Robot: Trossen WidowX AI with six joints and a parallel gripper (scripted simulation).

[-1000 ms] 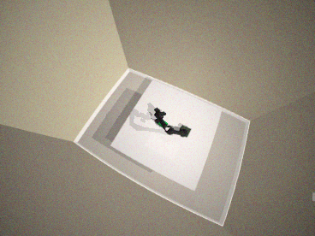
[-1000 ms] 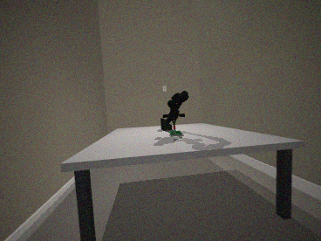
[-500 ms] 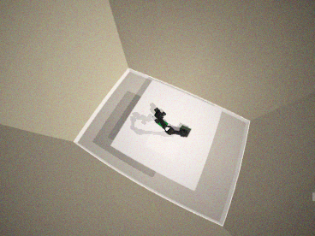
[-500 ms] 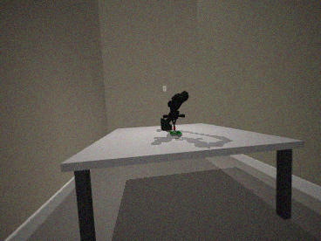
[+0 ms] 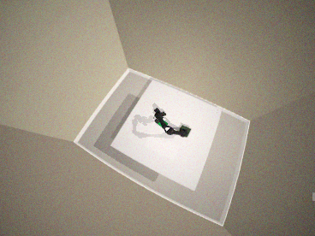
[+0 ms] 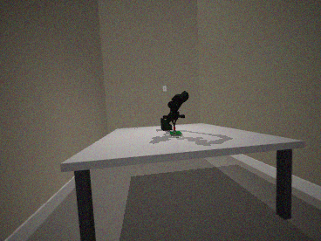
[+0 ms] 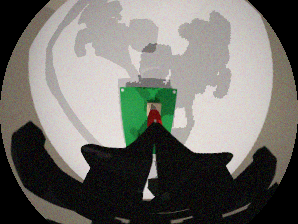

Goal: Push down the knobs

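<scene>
The green circuit board (image 6: pixel 176 134) (image 7: pixel 134 107) stands on the table. In the wrist view a red knob (image 7: pixel 154 116) shows near the board's middle, with a pale potentiometer body (image 7: pixel 150 106) just beyond it. My gripper (image 7: pixel 154 125) (image 6: pixel 174 127) is shut, with nothing seen between its fingers. Its tips are over the near side of the red knob in the wrist view; whether they touch it I cannot tell. The fingers hide the near part of the board, and a second knob cannot be made out. How far the red knob sits down cannot be told.
The white table top (image 5: pixel 188 167) (image 6: pixel 113 150) (image 7: pixel 245 75) carries the arm's base (image 5: pixel 185 131) (image 6: pixel 166 124) close to the board. The arm (image 6: pixel 175 102) leans over the board, and its shadows lie across the table and part of the board.
</scene>
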